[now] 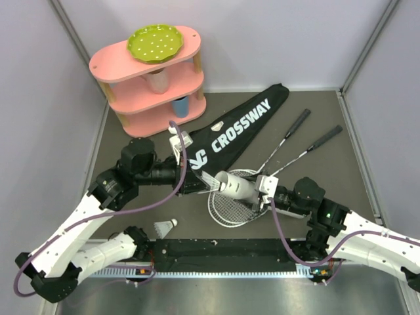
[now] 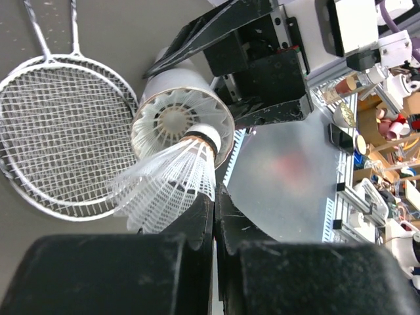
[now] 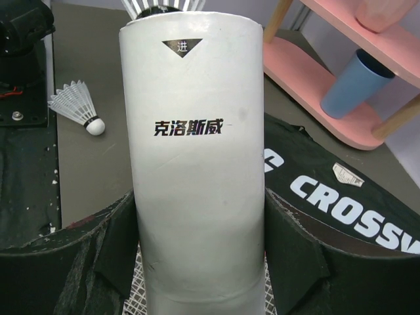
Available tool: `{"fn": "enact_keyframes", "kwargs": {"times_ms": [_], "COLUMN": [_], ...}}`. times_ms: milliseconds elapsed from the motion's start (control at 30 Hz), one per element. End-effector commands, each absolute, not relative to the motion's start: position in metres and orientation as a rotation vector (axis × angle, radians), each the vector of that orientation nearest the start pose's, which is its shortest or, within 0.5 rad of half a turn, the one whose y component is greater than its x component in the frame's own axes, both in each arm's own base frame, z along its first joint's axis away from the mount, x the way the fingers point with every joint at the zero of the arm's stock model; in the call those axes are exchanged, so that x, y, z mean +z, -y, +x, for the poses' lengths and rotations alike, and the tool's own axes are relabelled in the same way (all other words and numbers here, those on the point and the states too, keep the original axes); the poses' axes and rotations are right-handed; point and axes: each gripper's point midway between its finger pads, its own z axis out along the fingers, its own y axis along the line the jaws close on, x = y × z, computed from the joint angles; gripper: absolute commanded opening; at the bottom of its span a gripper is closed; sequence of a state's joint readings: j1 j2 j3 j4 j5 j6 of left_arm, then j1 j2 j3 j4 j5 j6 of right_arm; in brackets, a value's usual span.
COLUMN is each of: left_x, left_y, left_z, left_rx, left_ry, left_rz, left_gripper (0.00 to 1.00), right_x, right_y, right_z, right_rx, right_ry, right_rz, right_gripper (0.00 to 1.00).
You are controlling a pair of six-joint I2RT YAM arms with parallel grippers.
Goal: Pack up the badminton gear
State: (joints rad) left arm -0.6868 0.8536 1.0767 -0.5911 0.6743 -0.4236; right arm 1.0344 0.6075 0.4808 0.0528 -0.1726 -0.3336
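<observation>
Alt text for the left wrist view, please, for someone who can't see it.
The left gripper, shut on a white shuttlecock, holds its cork tip at the open mouth of the white tube, where a second shuttlecock sits. Two racket heads lie on the grey table at left.

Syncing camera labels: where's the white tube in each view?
Top view: tube at centre, in the right gripper.
Left wrist: upper centre, open mouth toward the camera.
Right wrist: fills the middle, between the fingers.
Shared landmark: shuttlecock at the tube's mouth, pinched by the left gripper.
</observation>
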Motion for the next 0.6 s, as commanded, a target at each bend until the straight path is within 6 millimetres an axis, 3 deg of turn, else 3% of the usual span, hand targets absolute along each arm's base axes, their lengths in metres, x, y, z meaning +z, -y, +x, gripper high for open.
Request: {"fn": "enact_keyframes", "kwargs": {"times_ms": [0,133,233,267,367,567], "left_x": [0.341,0.339,0.342,0.345,0.358,0.361], "left_y": [0.269,0.289,0.29,0.289,0.285,0.288], "left_z": [0.112,0.105,0.102,0.102,0.099,0.087], "left_rx": [-1.391,-1.444,-1.45,-1.443,-1.451,-1.536], "left_ry": [-1.875,-1.887,-1.846,-1.825,-1.721,-1.69], "left_rz": [0.787,0.865,0.905,0.903,0.902,0.933], "left_gripper": [0.0,0.01,0.23,0.39,0.61,0.84], "right_x": [0.285,0.281,0.278,0.278,0.278,0.276], "right_y": [-0.273,-0.275,-0.276,-0.276,-0.275,-0.275], "right_z": [0.131,0.129,0.129,0.128,0.128,0.129], "right_rx": [0.75,0.769,0.775,0.778,0.773,0.766], "right_ry": [-1.104,-1.103,-1.109,-1.108,-1.106,-1.1], "right_rz": [-1.091,-1.095,-1.099,-1.099,-1.1,-1.098], "right_gripper": [0.18,0.18,0.17,0.17,0.17,0.17]}}
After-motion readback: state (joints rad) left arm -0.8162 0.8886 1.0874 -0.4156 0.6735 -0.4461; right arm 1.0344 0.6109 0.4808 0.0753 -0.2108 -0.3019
